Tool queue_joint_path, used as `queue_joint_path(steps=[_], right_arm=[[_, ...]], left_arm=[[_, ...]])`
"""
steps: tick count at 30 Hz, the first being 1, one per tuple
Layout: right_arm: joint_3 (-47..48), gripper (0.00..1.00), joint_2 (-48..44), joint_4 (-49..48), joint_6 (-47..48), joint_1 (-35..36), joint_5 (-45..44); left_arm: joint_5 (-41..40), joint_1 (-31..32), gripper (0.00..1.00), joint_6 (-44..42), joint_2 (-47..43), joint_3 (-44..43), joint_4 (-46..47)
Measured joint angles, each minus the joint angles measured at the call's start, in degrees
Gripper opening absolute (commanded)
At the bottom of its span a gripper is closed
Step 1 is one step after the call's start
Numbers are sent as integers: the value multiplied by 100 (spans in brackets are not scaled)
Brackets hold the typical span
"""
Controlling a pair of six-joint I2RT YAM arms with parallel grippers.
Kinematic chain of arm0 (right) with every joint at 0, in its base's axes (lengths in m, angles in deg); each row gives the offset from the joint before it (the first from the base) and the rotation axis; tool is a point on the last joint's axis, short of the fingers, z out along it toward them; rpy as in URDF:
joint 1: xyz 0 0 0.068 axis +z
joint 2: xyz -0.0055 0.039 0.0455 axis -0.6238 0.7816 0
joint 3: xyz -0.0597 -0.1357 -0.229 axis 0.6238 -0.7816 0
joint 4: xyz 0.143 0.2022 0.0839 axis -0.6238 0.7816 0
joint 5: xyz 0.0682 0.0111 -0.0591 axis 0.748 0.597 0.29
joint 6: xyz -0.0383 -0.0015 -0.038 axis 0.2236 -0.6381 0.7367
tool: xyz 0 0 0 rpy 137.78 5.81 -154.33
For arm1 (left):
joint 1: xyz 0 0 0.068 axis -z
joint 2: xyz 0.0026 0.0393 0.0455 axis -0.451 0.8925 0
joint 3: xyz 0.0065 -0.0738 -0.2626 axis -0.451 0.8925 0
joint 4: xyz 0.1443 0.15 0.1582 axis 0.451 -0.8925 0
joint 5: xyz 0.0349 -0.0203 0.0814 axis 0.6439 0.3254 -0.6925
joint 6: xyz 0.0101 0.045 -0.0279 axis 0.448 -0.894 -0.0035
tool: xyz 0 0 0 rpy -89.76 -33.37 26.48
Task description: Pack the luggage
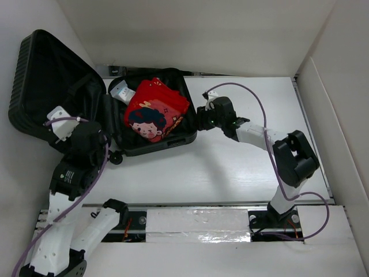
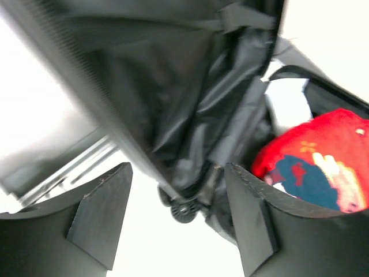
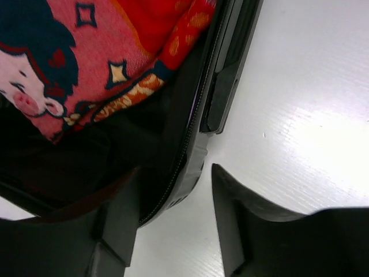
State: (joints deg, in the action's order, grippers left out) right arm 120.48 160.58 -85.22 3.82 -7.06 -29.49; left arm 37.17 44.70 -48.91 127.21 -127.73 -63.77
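The luggage (image 1: pixel 173 135) lies open at the back left. Its ribbed lid (image 1: pixel 43 63) leans up against the left wall. A red cloth item with a cartoon girl (image 1: pixel 154 111) and a white item (image 1: pixel 122 92) lie in the base. My left gripper (image 1: pixel 86 137) is open by the hinge side. In the left wrist view (image 2: pixel 176 216) the lid's edge and a small wheel (image 2: pixel 183 210) sit between its fingers. My right gripper (image 1: pixel 202 118) is open. In the right wrist view (image 3: pixel 176 228) it straddles the base's right wall (image 3: pixel 193 156), with one finger (image 3: pixel 118 225) inside.
White walls close in on the table at the left, back and right. The bare white tabletop (image 1: pixel 242 173) stretches right of the suitcase. A silver rail (image 1: pixel 196 205) runs along the near edge by the arm bases. The right arm's purple cable (image 1: pixel 259 104) arcs over the table.
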Motion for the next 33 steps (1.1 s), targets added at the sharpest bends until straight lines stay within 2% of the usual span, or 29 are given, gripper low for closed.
queue_joint_path(steps=[1, 3, 4, 9, 15, 19, 22, 26, 29, 30, 32, 33], right_arm=[[0, 27, 68, 0, 11, 9, 35], [26, 14, 146, -44, -52, 44, 116], [48, 4, 146, -35, -87, 44, 98], [72, 1, 175, -55, -160, 79, -131], [74, 0, 197, -114, -133, 79, -87], [68, 0, 190, -129, -52, 98, -101], [61, 0, 168, -122, 22, 131, -186], [52, 0, 164, -129, 70, 157, -254], [50, 0, 164, -131, 76, 157, -254], [50, 0, 164, -131, 79, 157, -251], [52, 0, 168, -131, 96, 157, -245], [52, 0, 170, -136, 101, 157, -240]], left_arm=[[-79, -2, 60, 142, -50, 0, -221], [-221, -2, 57, 372, -173, -2, -614], [-280, -4, 57, 446, -223, -13, -778], [-334, -2, 57, 839, 17, -481, -1652], [-647, -57, 60, 1095, 431, -780, -2037], [-662, -599, 57, 1213, 1329, -896, -2129], [-590, -1038, 58, 1012, 1818, -798, -1775], [-479, -1674, 55, 402, 1593, -446, -1220], [-496, -1784, 45, 256, 1572, -505, -1016], [-507, -1792, 35, 227, 1617, -540, -977], [-511, -1797, 21, 166, 1755, -597, -839], [-549, -1799, 0, 129, 1825, -599, -782]])
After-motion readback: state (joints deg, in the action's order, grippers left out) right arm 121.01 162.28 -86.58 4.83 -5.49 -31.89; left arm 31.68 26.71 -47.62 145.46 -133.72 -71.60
